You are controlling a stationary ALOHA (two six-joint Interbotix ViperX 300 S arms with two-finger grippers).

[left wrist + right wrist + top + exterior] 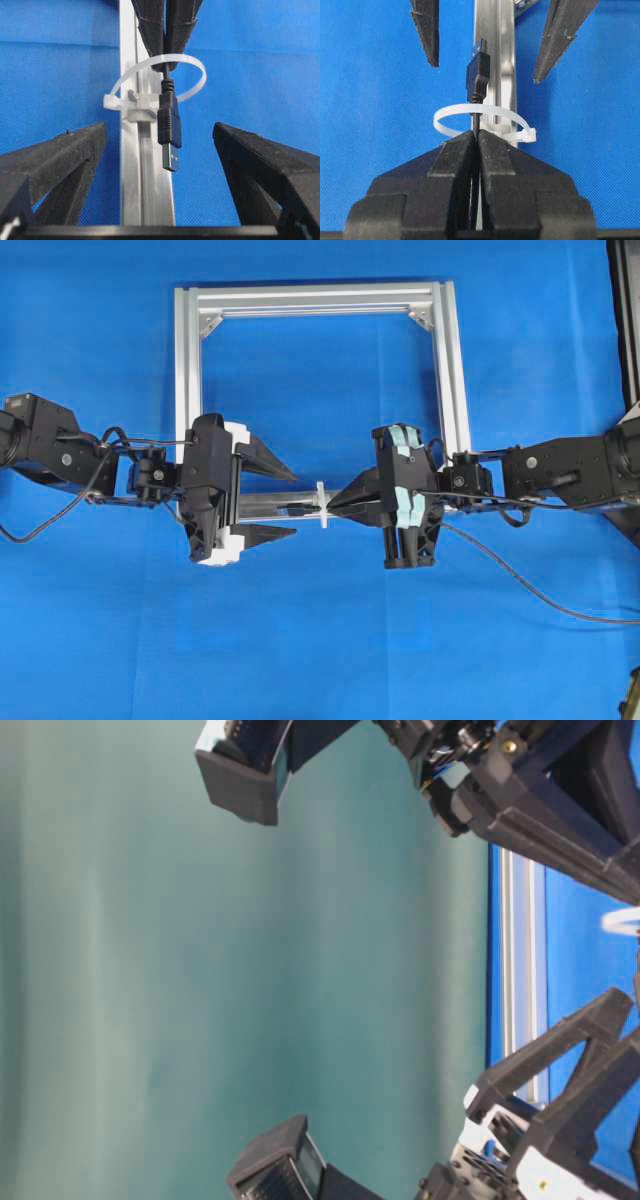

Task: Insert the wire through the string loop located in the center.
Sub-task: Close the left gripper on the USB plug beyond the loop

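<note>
- Right claw (477, 137): fingers pressed together, pinching the wire (476, 120) just behind its plug (477, 75). Cable runs back between the fingers, out of sight.
- Left claw (160, 145): spread wide, empty. Fingers sit either side of the plug, apart from it, nothing touched.
- Wire: plug is already through the loop (485, 122). In the left wrist view the plug hangs on the left claw's side of the loop, metal tip pointing at that claw, thin cable crossing the loop's opening.
- Loop: white tie-like ring standing across the silver rail (145, 190), held by a small white block on the rail. Overhead it shows as a tiny white piece at mid-rail of the frame (190, 360), between the two claws.
- Frame lies flat on the blue bench (100, 620). Table-level view shows only arm parts and a rail edge, no help.
- Stage, my read: insertion done at the tip; what's left is taking the plug on the far side and drawing more cable through.
- Handling guess: wire light and floppy, droops past the pinch; only the short stub near the plug stays straight. Plug body is rigid, flat-sided: best place to grab, across the black shell, not the slick metal end.
- Loop looks thin and springy: a sideways tug could bend it or twist it on the rail.
- Risk: letting go on the right before the left has closed, and the plug could slip back out.
</note>
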